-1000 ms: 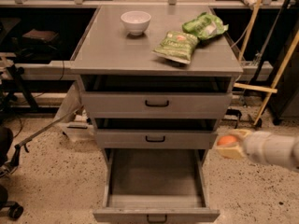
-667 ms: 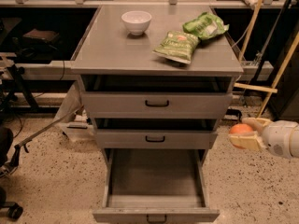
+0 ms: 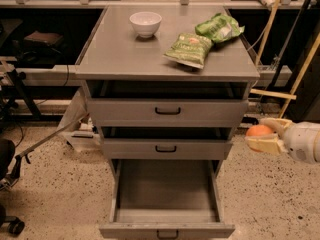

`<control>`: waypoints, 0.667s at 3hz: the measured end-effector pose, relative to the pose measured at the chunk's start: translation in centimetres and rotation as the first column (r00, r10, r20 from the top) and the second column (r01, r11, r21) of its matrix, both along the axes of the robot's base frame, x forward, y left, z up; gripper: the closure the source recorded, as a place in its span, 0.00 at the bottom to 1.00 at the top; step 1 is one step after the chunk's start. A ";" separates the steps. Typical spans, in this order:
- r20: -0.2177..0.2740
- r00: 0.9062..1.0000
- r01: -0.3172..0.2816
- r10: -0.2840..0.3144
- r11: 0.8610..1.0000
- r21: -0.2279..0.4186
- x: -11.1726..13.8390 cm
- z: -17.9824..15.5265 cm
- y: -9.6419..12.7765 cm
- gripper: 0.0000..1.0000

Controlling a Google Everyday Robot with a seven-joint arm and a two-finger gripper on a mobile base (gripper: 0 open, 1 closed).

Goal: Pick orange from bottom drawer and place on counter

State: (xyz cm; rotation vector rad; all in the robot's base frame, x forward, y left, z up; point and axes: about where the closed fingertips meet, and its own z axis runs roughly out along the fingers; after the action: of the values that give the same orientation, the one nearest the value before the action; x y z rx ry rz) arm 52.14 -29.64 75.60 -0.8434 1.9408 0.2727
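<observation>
Taking stock from the biggest thing down, I face the wide flat grey metal counter (image 3: 125, 54), the top surface of the drawer cabinet, bare over its left and front parts. Below it the deep grey metal bottom drawer (image 3: 165, 191) stands fully open, and its plain tray holds nothing that I can see. The two shallower grey drawers (image 3: 167, 111) above it sit a little forward, with dark gaps over their fronts. Whatever lies inside them is lost in shadow.

On the surface, toward the right rear, lie two crinkled green snack bags (image 3: 189, 49), close together and seemingly touching at a corner. At the back left stands a small white round bowl (image 3: 145, 23), apart from the bags, and it looks empty.

My pincer (image 3: 256, 134) hangs to the right of the cabinet, level with the middle drawer and clear of it. It is clamped on the small round smooth orange fruit (image 3: 259, 130), one finger above and one below. So the fruit is out of the drawer, in the air, and lower than the counter.

I judge the fruit light and firm with a slight give. Its skin is smooth enough to slip, and its ball shape will let it roll. The hold belongs across its widest middle, with a moderate squeeze. I would choose the bare patch for setting it down, letting go only once it rests there, lest it roll to the edge.
</observation>
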 end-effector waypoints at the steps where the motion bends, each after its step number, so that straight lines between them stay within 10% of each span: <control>1: 0.138 0.990 -0.018 0.019 1.000 -0.005 2.1 10.5 1.2 1.00; 2: 0.221 0.975 -0.029 0.030 1.000 -0.011 4.7 21.5 2.7 1.00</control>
State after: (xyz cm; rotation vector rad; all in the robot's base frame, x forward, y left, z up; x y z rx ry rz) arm 56.82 -26.97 97.12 -0.8705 1.7243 0.1807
